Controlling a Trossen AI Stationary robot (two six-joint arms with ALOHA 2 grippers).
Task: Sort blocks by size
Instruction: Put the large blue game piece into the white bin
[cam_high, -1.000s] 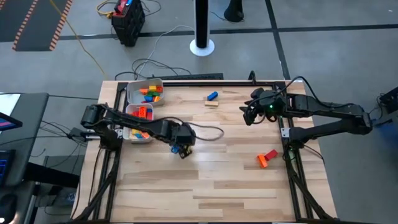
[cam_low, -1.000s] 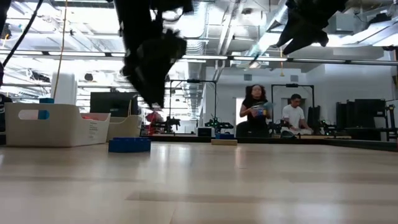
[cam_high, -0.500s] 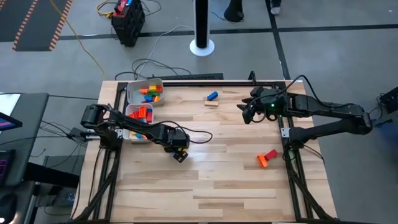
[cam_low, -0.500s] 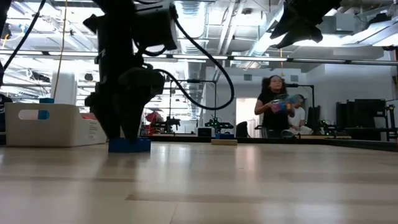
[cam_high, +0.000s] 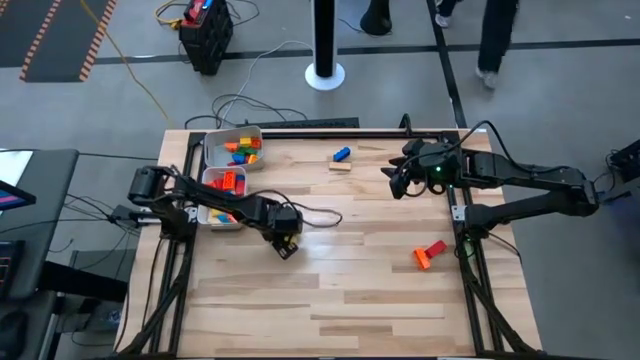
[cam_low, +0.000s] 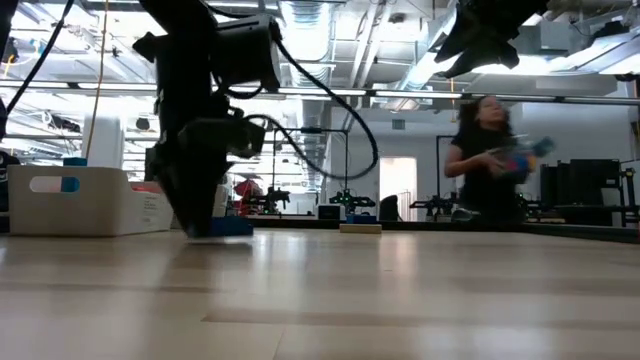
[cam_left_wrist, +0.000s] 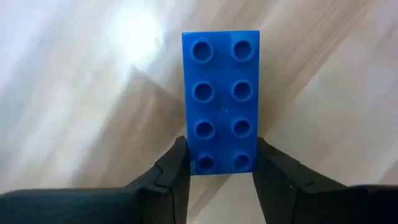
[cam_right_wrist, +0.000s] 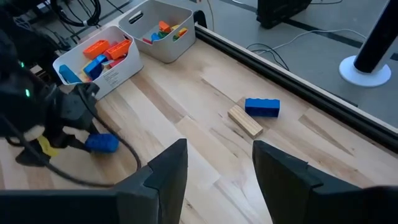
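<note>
A long blue block (cam_left_wrist: 221, 93) is held just off the table, studs up, left of the table's middle. My left gripper (cam_high: 286, 243) stands over it, pointing steeply down, and is shut on its near end; the low view shows gripper and block (cam_low: 228, 227) just above table level. My right gripper (cam_high: 397, 183) hangs high over the far right, open, with nothing between its fingers (cam_right_wrist: 166, 168). Loose on the wood are another blue block (cam_high: 342, 154) beside a tan one (cam_high: 341, 166) at the far middle, and a red and an orange block (cam_high: 430, 253) at the right. My left gripper pinches the blue block's two long sides (cam_left_wrist: 189, 163) between its two fingers (cam_left_wrist: 171, 171), at the end nearest the wrist. The fingers come from above, pointing steeply down, and lie across the block. The block is just off the table.
Two white trays (cam_high: 233, 147) (cam_high: 222, 195) holding several coloured blocks stand at the far left, just behind my left arm. A dark cable (cam_high: 320, 215) loops over the wood beside the left gripper. A person (cam_low: 495, 160) walks in the room beyond the table.
My left gripper has come down from above the table onto the blue block and a little toward the table's left edge, then shut on it and begun to lift it. My right arm has kept still. The person behind the table has walked to the right.
</note>
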